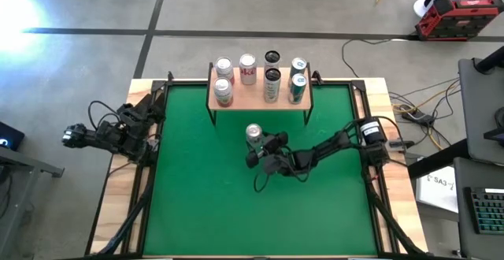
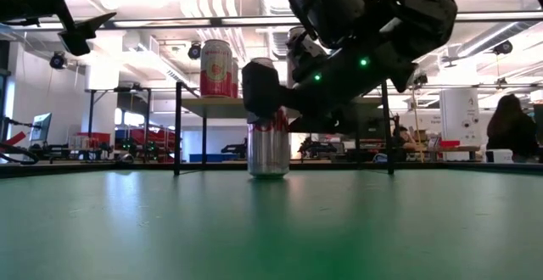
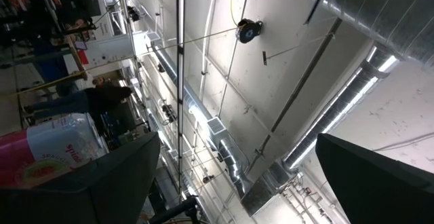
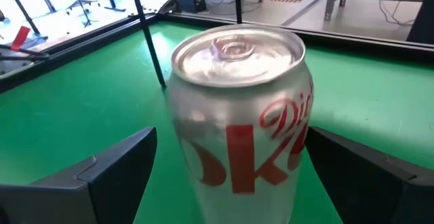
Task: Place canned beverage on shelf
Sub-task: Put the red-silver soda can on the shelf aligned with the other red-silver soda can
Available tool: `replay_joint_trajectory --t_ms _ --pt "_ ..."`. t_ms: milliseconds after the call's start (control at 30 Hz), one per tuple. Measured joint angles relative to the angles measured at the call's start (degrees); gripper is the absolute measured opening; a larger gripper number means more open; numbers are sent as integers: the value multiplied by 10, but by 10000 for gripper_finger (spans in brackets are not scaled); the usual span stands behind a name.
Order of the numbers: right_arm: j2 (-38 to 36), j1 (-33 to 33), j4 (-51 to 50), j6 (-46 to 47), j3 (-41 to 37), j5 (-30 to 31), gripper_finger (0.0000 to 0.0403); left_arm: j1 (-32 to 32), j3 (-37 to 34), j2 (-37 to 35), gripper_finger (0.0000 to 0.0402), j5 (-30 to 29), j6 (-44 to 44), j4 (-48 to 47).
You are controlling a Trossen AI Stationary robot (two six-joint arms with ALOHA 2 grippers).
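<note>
Shelf (image 1: 260, 96) first, the widest of the task's things: a light-wood board on thin black legs at the far edge of my green mat (image 1: 205, 205), already carrying several cans. On it stand a red and white can (image 1: 247, 69), two silver ones (image 1: 223, 87) toward its left end, two black-topped cans (image 1: 272, 84) near the middle and two green ones (image 1: 297, 87) at the right end.

My right arm reaches from the table's right side toward the mat's centre, just in front of the shelf. My right gripper (image 1: 258, 144) has its jaws spread wide on either side of the silver Diet Coke can (image 4: 237, 122); the fingers (image 4: 108, 173) flank it, and I cannot tell whether they touch it. That can stands upright on the mat (image 2: 269, 140), its base on the green surface, below and apart from the board.

My left gripper (image 1: 72, 136) waits off the table's left edge, jaws released, holding nothing.
</note>
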Motion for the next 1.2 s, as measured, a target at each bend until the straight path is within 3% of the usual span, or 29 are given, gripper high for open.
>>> replay_joint_trajectory --t_ms 333,567,900,1200 --pt "51 -28 1 -2 51 2 368 0 0 0 380 0 0 0" --pt "117 -31 1 -2 116 46 363 0 0 0 380 0 0 -4" --pt "126 -9 -3 41 123 106 295 0 0 0 380 0 0 -6" --pt "126 -7 -3 55 135 154 295 0 0 0 380 0 0 -6"
